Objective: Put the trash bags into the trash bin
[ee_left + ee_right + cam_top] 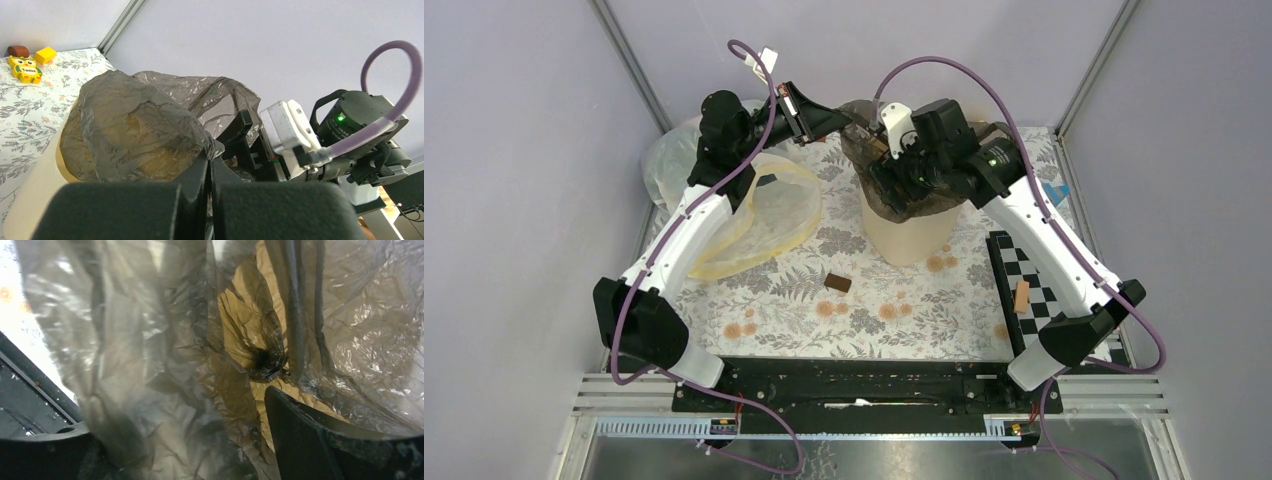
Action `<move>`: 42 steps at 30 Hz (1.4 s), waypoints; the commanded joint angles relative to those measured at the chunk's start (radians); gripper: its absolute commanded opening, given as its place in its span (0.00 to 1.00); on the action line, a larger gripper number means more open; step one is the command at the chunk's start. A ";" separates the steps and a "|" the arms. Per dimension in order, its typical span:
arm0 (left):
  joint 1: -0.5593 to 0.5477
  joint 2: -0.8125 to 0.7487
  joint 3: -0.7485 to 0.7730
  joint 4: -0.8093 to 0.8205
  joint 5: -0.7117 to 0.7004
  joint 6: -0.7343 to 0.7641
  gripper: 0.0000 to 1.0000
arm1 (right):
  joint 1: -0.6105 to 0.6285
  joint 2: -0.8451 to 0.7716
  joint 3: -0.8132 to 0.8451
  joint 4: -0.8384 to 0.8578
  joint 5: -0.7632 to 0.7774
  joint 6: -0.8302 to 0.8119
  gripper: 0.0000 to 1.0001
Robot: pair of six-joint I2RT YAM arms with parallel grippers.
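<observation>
The cream-beige trash bin (911, 240) stands upright at the table's middle back. The dark brown-olive trash bag (879, 200) is draped over its mouth and bulges above the rim. My left gripper (852, 123) is shut on a bunched edge of the bag at the bin's far left; in the left wrist view (212, 156) the film (135, 132) stretches from the closed fingers over the bin wall (27, 192). My right gripper (896, 160) is above the mouth, pointing down inside the bag. In the right wrist view (175, 410) its jaws stand wide apart, with bag film (150, 355) hanging over the left one.
A whitish translucent bag with a pale yellow rim (769, 225) lies left of the bin, under my left arm. A brown block (838, 283) sits in front. A checkered board (1042, 300) with a tan block (1022, 297) lies at right. Yellow toys (29, 67) sit at the back.
</observation>
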 commanded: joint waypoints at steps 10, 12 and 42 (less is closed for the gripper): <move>-0.003 0.022 0.025 0.078 0.011 -0.008 0.00 | 0.007 0.007 -0.019 0.009 0.137 0.009 0.15; -0.003 0.031 0.027 0.080 0.009 -0.009 0.00 | 0.006 0.004 -0.018 0.033 0.205 0.018 0.03; -0.013 0.177 0.036 0.014 -0.061 0.105 0.00 | -0.017 0.062 -0.118 0.150 0.238 0.084 0.03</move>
